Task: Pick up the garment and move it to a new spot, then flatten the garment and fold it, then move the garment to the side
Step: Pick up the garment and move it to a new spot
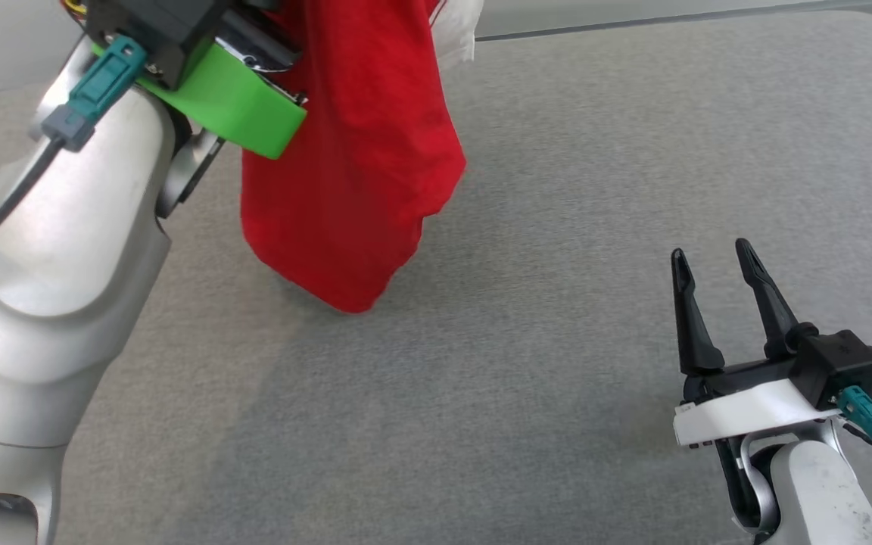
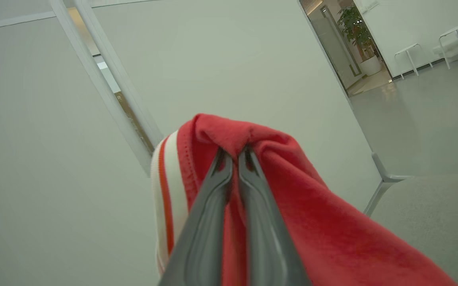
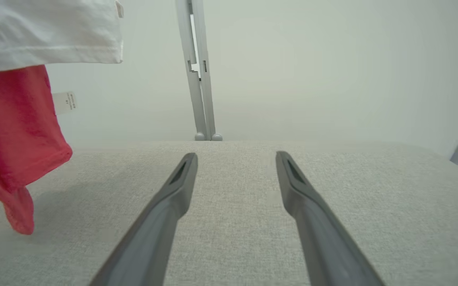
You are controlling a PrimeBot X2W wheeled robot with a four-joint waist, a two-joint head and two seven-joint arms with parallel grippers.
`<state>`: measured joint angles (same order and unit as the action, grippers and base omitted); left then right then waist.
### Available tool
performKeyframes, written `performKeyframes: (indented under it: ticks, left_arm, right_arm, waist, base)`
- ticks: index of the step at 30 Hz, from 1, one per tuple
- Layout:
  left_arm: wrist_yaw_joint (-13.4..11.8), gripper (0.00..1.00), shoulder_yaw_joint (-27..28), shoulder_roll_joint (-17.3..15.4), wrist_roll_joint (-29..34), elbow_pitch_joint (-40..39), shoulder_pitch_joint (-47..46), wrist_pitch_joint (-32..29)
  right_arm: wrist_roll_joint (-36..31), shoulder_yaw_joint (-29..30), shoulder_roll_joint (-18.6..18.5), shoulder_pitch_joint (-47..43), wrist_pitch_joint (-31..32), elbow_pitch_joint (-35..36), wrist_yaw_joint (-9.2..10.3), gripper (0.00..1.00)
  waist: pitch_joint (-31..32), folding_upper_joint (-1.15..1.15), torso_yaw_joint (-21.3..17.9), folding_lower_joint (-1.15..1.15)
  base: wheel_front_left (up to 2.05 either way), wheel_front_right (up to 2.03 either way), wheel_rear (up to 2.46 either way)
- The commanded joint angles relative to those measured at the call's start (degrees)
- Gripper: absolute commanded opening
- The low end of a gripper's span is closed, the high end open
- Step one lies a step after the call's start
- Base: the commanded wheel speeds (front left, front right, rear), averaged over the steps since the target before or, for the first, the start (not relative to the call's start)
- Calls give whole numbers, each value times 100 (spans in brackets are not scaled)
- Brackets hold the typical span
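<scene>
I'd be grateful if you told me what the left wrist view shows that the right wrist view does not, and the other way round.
Left wrist view: the left hand pinched shut on a fold of the red garment, its striped trim, and a doorway with a potted plant.
Right wrist view: the right hand open over the grey padded surface, plus the garment's white panel and label.
Shared: the red garment hanging, the pale wall.

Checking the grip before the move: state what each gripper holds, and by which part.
The left gripper is shut on a bunched fold of the red garment, near its white striped trim. The right gripper is open, holding nothing.
</scene>
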<state>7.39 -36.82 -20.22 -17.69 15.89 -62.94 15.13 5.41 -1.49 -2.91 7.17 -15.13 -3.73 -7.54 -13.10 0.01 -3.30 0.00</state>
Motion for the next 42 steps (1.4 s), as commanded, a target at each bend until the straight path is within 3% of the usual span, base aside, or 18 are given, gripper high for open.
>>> performKeyframes:
  ticks: [1, 10, 20, 21, 22, 23, 33, 42]
  left_arm:
    - [8, 0, -27, 51, -69, 47, 165, 3]
    - [9, 0, -378, 474, -300, 758, 1417, 4]
    - [5, 0, -205, 1180, -259, 1420, 2972, 4]
    - [6, 22, -165, 1227, -275, 1372, 3041, 4]
    - [6, 80, -155, 1271, -288, 1314, 3140, 3]
    - [7, 100, -134, 1301, -286, 1236, 3220, 4]
    - [-12, 100, 742, 1475, -159, 227, 4559, 3]
    - [-398, 100, 2297, 1549, 424, -871, 6053, 3]
  right_arm:
    - [51, 9, 1, -87, -4, 24, 10, 100]
    - [240, -8, 1, -163, -4, 65, 10, 100]
    - [161, -38, -1, -163, -4, 53, 10, 100]
    - [143, -45, 1, -184, -4, 48, 10, 100]
    - [129, -40, 1, -219, -4, 37, 10, 100]
    - [114, -45, -1, -246, -4, 22, 10, 100]
    - [36, -138, -3, -553, -3, -115, 10, 100]
    - [46, -138, -4, -955, -3, -199, 10, 100]
  waist:
    - [269, -1, -804, 0]
    - [147, -1, -1072, 0]
    - [106, -1, -938, 0]
    - [126, -1, -897, 0]
    - [161, -1, -837, 0]
    - [195, -1, -790, 0]
    - [904, -1, -292, 0]
    - [1343, -1, 243, 0]
  base:
    - [0, 0, 0]
    - [0, 0, 0]
    - [0, 0, 0]
    - [0, 0, 0]
    - [0, 0, 0]
    - [0, 0, 0]
    - [0, 0, 0]
    - [0, 0, 0]
